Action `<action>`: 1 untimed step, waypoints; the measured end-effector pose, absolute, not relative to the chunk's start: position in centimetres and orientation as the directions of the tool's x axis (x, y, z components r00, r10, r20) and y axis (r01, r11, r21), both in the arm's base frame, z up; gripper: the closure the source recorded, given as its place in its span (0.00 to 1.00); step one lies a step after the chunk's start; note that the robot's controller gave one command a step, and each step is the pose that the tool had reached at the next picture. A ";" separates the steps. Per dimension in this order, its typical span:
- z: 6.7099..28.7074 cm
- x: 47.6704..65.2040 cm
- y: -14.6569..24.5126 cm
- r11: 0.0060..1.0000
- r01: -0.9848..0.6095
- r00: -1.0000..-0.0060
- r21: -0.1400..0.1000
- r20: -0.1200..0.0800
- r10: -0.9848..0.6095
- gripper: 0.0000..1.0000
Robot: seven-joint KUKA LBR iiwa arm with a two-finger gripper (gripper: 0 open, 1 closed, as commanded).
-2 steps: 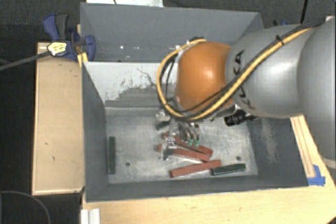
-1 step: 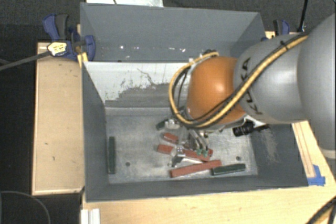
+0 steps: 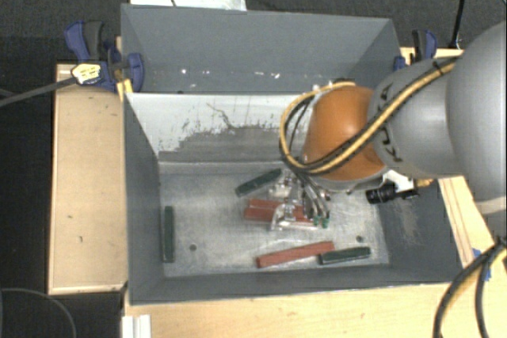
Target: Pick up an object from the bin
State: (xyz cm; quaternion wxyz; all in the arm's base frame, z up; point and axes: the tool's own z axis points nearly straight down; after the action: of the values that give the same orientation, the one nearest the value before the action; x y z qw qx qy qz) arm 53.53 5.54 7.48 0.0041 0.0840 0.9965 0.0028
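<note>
Over the middle of the bin (image 3: 142, 194): arm comes in from the right edge and bends steeply down, orange wrist cover (image 3: 341, 131) wrapped in looped cables.
Gripper (image 3: 299, 206): pointing down, low over the floor; whether it is spread or pressed together I cannot tell from where I stand.
Red-brown block (image 3: 260, 210): mid-floor, just left of the gripper; contact cannot be made out.
Dark green bar (image 3: 257, 184): tilted, just behind the block, toward the back wall.
Front edge: long red-brown bar (image 3: 291, 256) and short green bar (image 3: 346, 254) lying end to end, apart from the gripper.
Left wall: green stick (image 3: 168, 233) lying along it, well apart.
Open room: bare floor between the green stick and the block.
</note>
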 end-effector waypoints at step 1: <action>7.5 53.5 5.5 0.986 0.169 -0.986 0.006 -0.008 0.169 1.00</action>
State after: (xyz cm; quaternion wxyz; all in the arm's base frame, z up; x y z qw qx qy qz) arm 53.52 5.54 7.48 0.0040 0.0849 0.9964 0.0029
